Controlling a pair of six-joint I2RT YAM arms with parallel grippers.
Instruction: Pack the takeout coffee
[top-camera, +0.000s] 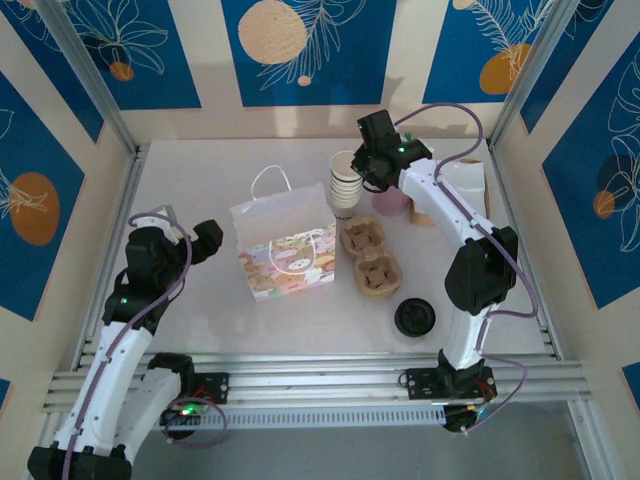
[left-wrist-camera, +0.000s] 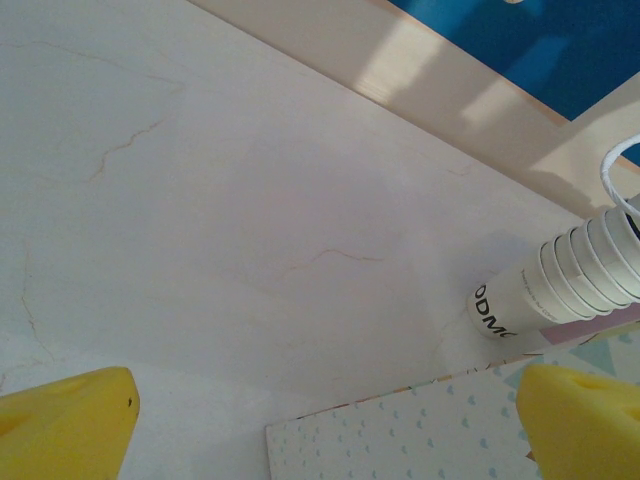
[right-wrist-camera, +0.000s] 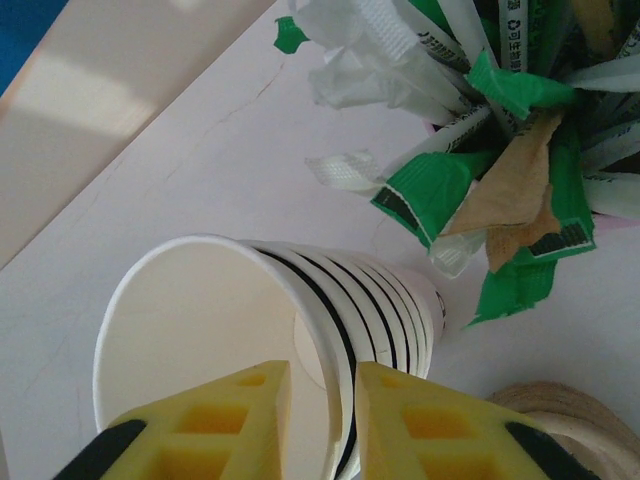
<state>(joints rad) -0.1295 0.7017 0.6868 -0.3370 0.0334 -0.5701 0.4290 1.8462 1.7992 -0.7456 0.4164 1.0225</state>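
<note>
The takeout coffee, a lidded cup, is out of view. A stack of lidless cream paper cups (top-camera: 346, 180) (left-wrist-camera: 570, 280) (right-wrist-camera: 250, 320) stands right of the gift bag (top-camera: 283, 245) (left-wrist-camera: 420, 440). My right gripper (top-camera: 366, 165) (right-wrist-camera: 323, 400) sits over that stack. One yellow finger is inside the top cup and the other outside, and the two are closed to a narrow gap on the top cup's wall. My left gripper (top-camera: 205, 240) (left-wrist-camera: 325, 425) hovers left of the bag, open wide with nothing between its fingers (left-wrist-camera: 60, 425).
A loose flat black lid (top-camera: 415, 317) lies at the front right. One brown two-cup cardboard carrier sits right of the bag. A pink holder of green and white sachets (top-camera: 392, 203) (right-wrist-camera: 500, 150) stands next to the cups, with a white box (top-camera: 465, 180) to the right of it.
</note>
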